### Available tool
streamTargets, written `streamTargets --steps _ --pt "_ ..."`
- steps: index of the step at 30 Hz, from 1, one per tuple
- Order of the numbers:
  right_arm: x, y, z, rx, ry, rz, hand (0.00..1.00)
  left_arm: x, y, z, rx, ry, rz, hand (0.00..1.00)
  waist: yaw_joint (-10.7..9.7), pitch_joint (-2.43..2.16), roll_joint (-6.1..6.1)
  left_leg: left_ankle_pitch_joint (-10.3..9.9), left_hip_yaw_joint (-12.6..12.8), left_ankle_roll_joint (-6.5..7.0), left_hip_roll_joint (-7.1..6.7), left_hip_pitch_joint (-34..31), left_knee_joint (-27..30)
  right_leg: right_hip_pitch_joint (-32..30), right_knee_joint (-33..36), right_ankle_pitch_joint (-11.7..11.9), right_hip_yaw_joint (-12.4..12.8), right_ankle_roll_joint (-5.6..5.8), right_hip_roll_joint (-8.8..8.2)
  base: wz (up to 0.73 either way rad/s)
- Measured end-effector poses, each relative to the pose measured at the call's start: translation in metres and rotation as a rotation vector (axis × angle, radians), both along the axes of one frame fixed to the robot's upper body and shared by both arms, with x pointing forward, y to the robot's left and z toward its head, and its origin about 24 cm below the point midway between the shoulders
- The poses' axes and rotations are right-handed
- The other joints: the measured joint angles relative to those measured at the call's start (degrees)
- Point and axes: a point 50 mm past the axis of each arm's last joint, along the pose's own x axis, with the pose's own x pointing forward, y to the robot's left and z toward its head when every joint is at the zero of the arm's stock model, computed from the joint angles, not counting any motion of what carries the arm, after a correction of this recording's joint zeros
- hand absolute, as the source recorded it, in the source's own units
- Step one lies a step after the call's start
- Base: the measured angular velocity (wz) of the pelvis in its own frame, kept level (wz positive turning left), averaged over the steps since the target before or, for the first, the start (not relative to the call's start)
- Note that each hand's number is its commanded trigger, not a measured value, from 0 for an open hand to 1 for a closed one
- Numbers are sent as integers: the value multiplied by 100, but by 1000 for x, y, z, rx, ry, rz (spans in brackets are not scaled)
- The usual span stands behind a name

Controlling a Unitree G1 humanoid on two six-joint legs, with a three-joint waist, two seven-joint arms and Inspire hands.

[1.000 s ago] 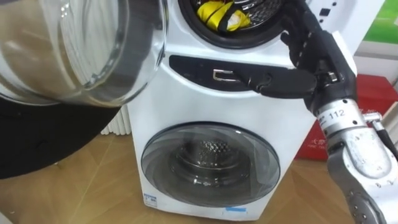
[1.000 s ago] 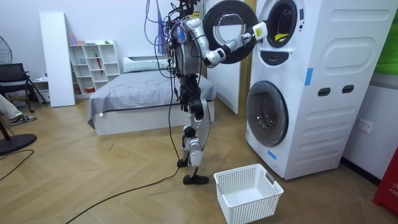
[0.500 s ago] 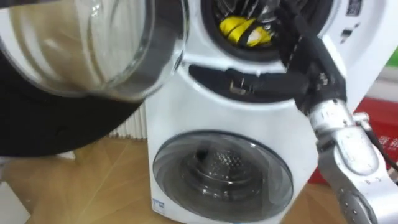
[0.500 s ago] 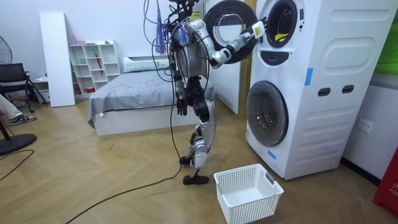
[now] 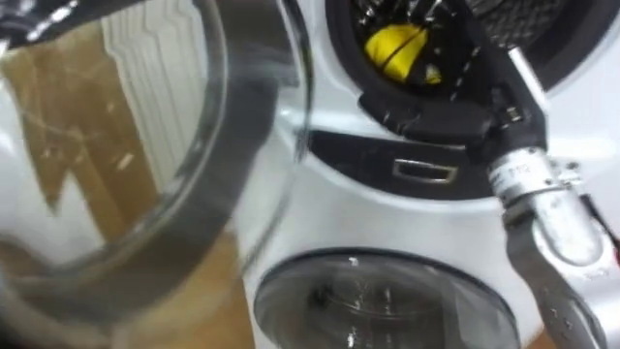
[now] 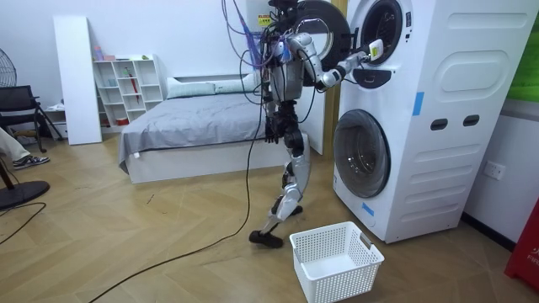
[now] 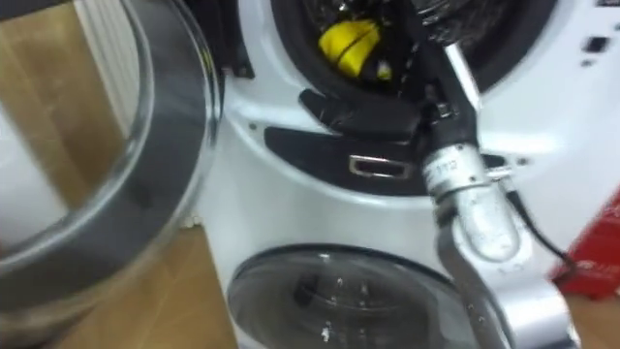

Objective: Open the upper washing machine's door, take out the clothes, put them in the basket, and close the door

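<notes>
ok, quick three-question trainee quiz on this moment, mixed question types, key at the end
1. True or false: the yellow cloth lies inside the upper drum of the white stacked washing machine.
2. Where is the white plastic laundry basket? A) on the wooden floor in front of the machine; B) on the bed; C) carried by the robot.
3. Fill in: the right hand is at the lower rim of the upper opening; below it, the lower round glass door is ____ (open/shut).

Key: 1 true; 2 A; 3 shut.
</notes>
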Motion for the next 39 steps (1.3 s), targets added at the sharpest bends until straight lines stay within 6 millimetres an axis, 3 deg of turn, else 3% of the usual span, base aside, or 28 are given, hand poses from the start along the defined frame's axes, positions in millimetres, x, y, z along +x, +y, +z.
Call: streamTargets --steps 1,2,3,4,6,8,9,10,11,12,14,22,30,39 --pt "0 0 0 -13 -7 -9 0 6 3 2 14 -13 -4 0 -4 8 43 -35 -16 19 15 220 -212 -86 199 233 -39 -8 -6 -35" --pt "0 0 0 -15 -8 -11 0 10 6 3 22 -23 -6 0 -7 16 53 -46 -39 24 20 295 -340 -167 230 243 -68 -10 -8 -41" --pt "0 0 1 -26 -11 -10 0 17 9 5 33 -43 -10 0 33 48 98 -51 -75 23 68 388 -478 -363 273 53 -82 -43 47 -34" --pt "0 -1 1 -44 -12 -19 0 25 9 6 36 -67 -18 0 11 76 148 -49 -91 21 155 490 -570 -595 181 -175 -78 -82 215 -27" --pt "0 -1 0 -51 -4 -22 0 34 9 8 34 -97 -25 0 -47 73 225 -45 -81 13 257 606 -697 -925 -309 -233 -113 -124 416 -13" --pt "0 -1 0 -76 -10 -32 0 39 7 9 34 -127 -28 0 -57 67 240 -50 -23 -5 295 751 -821 -1070 -1289 -24 -169 -220 532 -8" --pt "-1 1 -1 -83 -9 -23 0 39 5 8 29 -131 -27 0 -95 55 258 -70 -15 -48 323 866 -862 -1092 -1779 578 -201 -240 606 7" --pt "-3 1 -6 -93 6 -14 0 36 2 6 21 -122 -24 0 -99 -19 336 -94 -41 -96 373 997 -917 -1002 -1955 966 -259 -332 693 0" --pt "-4 2 -8 -96 12 -6 0 35 1 6 19 -119 -23 0 -88 -74 369 -104 -36 -121 404 1068 -993 -921 -2072 1001 -290 -350 734 -12" --pt "-4 3 -8 -99 13 10 0 27 1 5 20 -100 -21 0 -45 -93 437 -106 -32 -163 453 1184 -1103 -736 -2275 1073 -290 -379 859 -18" --pt "-4 2 -6 -84 8 15 0 22 4 5 29 -82 -23 0 -35 -100 478 -81 -12 -210 504 1268 -1221 -618 -2469 1140 -262 -406 954 -12" --pt "-13 2 14 -63 -74 39 0 -8 5 2 19 -1 14 0 -115 -56 433 -142 -15 -343 637 1464 -1325 -330 -2738 1193 -197 -476 1154 -3" --pt "-28 0 42 -51 -217 45 0 -8 1 1 9 -11 13 0 -241 -34 274 -140 50 -395 702 1477 -1323 -312 -2740 1217 -139 -517 1224 -4" --pt "-31 1 45 -59 -235 46 0 -16 -3 -1 0 2 21 0 -224 -41 293 -139 102 -404 718 1477 -1320 -343 -2741 1229 -60 -535 1240 -3"
